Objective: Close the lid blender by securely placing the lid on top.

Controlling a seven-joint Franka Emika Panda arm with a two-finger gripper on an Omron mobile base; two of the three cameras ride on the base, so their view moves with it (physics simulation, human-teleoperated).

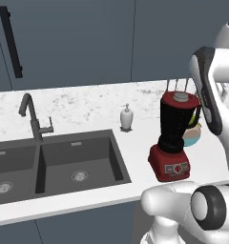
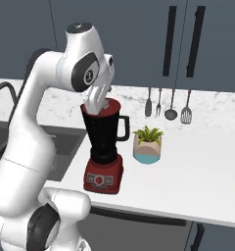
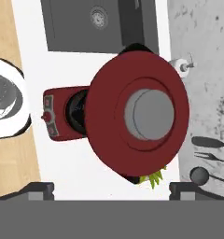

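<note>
- No brand, label or readable writing shows anywhere; the blender (image 1: 173, 138) carries only a round dial and buttons on the front of its boxy red base
- The blender stands on the white counter (image 1: 135, 143), right of the dark double sink (image 1: 54, 162); its near-black jar tapers down to the base, with a handle on the side toward the potted plant (image 2: 148, 143)
- The lid (image 3: 137, 115), a red disc with a grey knob at its centre, lies on the jar's rim; in the hand view it covers the jar mouth, and a dark edge of the jar shows at its top and bottom
- The gripper (image 3: 111, 189) hangs above the lid but off to one side; its two dark fingertips (image 3: 39, 190) stand far apart at the bottom corners of the hand view, spread wide with nothing between them
- In the right base view the hand hides part of the lid's near side
- A small white soap dispenser (image 1: 127, 117) stands behind the sink's right corner, apart from the blender; a dark faucet (image 1: 33, 116) rises behind the sink
- The potted plant sits just beside the blender's right; four utensils (image 2: 167, 105) hang on the speckled wall behind it
</note>
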